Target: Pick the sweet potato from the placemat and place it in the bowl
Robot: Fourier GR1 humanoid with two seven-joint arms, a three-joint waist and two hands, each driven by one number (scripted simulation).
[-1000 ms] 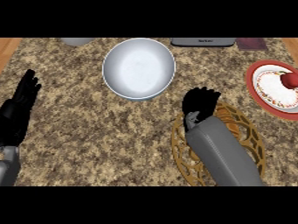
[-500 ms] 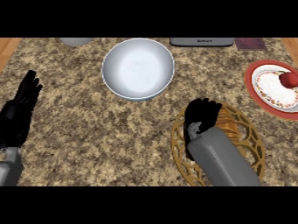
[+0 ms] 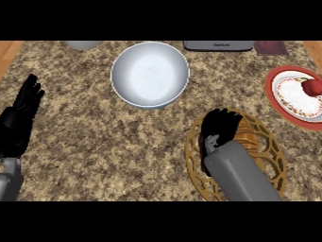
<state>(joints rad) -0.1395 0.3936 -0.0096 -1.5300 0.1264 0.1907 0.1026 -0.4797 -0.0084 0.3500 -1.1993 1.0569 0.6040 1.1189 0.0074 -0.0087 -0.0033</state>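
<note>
Now, step: grasp stage, by judgement; the sweet potato is not yet in the bowl.
Right hand: black right hand (image 3: 219,126) low over the round woven golden-brown placemat (image 3: 268,151), its grey forearm covering much of the mat; whether it is closed round anything cannot be told.
Sweet potato: orange-brown sweet potato (image 3: 247,137) on the placemat, just beside the right hand, mostly hidden; only a strip shows.
Bowl: wide white round bowl (image 3: 149,74), up and left of the placemat, apart from it, nothing in it.
Left hand: black left hand (image 3: 20,118) open, fingers up, resting at the view's left edge.
Next move: likely calls for a sure hold on the sweet potato, a lift off the mat, then a carry up-left over the speckled brown stone tabletop (image 3: 87,142) to above the bowl.
Counts: one sweet potato, one placemat, one bowl, two hands; one red-rimmed patterned plate (image 3: 289,113) bearing one red apple (image 3: 313,86); along the far edge one grey object (image 3: 83,45), one dark flat device (image 3: 217,46), one maroon object (image 3: 270,47), kinds unclear.
</note>
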